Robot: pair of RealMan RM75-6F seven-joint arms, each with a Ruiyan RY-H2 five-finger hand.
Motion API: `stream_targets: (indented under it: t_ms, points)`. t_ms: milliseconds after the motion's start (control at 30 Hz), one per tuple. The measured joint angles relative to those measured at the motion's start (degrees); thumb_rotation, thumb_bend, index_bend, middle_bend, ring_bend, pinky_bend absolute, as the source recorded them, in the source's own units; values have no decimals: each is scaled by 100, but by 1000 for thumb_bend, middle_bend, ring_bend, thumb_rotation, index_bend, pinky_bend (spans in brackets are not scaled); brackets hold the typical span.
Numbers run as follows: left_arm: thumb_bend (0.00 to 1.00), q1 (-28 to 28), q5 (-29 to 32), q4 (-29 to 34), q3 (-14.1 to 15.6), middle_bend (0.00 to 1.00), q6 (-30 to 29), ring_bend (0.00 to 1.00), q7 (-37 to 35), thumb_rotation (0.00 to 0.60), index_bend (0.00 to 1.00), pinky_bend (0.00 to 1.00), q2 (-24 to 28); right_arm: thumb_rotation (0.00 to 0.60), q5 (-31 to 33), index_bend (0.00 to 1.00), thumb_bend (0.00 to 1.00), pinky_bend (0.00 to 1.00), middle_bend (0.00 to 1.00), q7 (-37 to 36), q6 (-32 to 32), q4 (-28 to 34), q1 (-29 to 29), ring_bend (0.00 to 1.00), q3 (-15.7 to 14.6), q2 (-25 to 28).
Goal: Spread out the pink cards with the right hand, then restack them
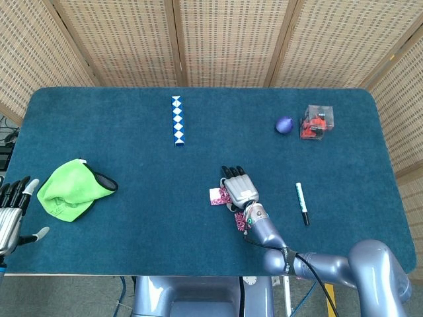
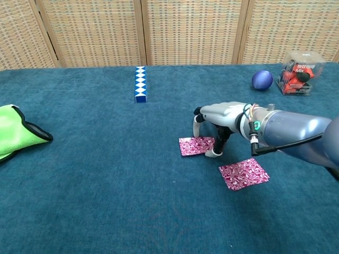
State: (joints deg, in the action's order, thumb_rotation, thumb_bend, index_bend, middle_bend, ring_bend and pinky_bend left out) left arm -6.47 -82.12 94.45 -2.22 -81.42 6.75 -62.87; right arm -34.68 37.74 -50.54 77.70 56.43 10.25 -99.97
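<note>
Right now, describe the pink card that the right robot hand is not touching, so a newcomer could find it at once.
Start at the teal table and find the right robot hand near its middle. Its fingertips rest on one pink card. The other pink card lies flat and alone, nearer the robot and a little to the right, with nothing touching it.

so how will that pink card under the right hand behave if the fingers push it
The pink card lies flat and thin, so it probably slides easily. The blue cloth surface may drag on it. Its low edge likely makes lifting hard for the right hand.

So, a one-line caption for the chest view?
Right hand presses fingertips on one pink card; a second card lies apart.
</note>
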Motion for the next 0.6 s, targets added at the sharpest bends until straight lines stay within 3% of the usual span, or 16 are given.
stream_targets:
  t_ms: [600]
  points:
    - [0,6,-6,6,4,0,-12,0,21,600,0,0,-7,600,-720,545,337,0,0,-309,-194,775,-341,0,-324,553]
